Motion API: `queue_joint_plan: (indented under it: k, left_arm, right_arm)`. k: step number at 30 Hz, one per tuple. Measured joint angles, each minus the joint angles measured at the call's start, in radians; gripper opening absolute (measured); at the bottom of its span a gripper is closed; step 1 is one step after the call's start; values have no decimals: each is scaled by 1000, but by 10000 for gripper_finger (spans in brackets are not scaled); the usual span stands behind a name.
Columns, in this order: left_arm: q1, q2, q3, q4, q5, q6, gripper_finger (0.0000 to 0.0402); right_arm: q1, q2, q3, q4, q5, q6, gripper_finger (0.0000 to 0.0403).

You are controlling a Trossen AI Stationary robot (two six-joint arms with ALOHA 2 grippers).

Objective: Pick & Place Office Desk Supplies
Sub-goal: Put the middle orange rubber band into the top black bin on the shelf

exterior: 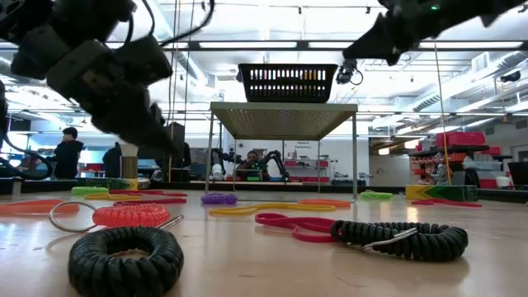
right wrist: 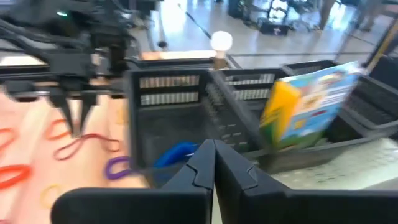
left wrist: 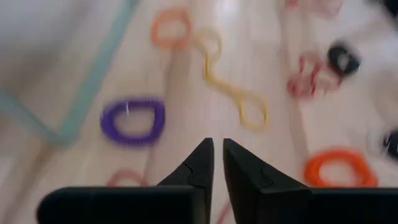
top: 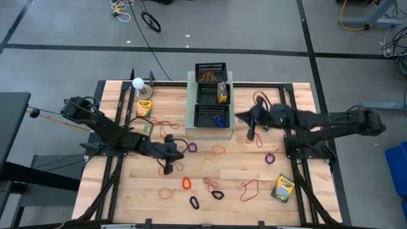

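Observation:
Rubber-band loops in several colours lie over the wooden table (top: 127, 191). My left gripper (top: 168, 166) (left wrist: 217, 155) hangs over them at left of centre, its fingers a slim gap apart with nothing between them. A red band (right wrist: 81, 146) lies just below its fingertips; whether they touch it I cannot tell. A purple coil (left wrist: 132, 121) and a yellow band (left wrist: 236, 93) lie ahead of it. My right gripper (top: 250, 127) (right wrist: 213, 149) is shut and empty, to the right of the near black mesh tray (top: 212, 114), which holds a blue object (right wrist: 177, 152).
The pale-green box (top: 191, 130) carries three mesh trays and a crayon box (top: 222, 92). More crayon boxes lie at the far left (top: 144, 107) and the near right (top: 283, 188). A white ball on a stand (top: 138, 83) is at the far left. Black coils (exterior: 124, 260) lie near the front edge.

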Motion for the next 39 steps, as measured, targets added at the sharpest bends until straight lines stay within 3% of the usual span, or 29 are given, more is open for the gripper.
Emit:
queue_joint_plan:
  k: [8,11,20,28,39]
  left_arm:
    - [-10,29,154,-366,85,21,77]
    - [-35,29,190,-446,152,22,74]
    - [-125,29,260,-800,176,-121,112]
    - [-119,61,243,-811,142,-219,152]
    - [-116,99,243,-796,129,-153,105]
  right_arm:
    - [158,1,-138,209,63,-2,10]
    - [186,1,-175,297,63,-1,10]
    - [220,1,-211,353,61,-20,11]
    - [219,1,-211,353,60,-55,11]
    - [219,1,-211,345,53,-55,11]
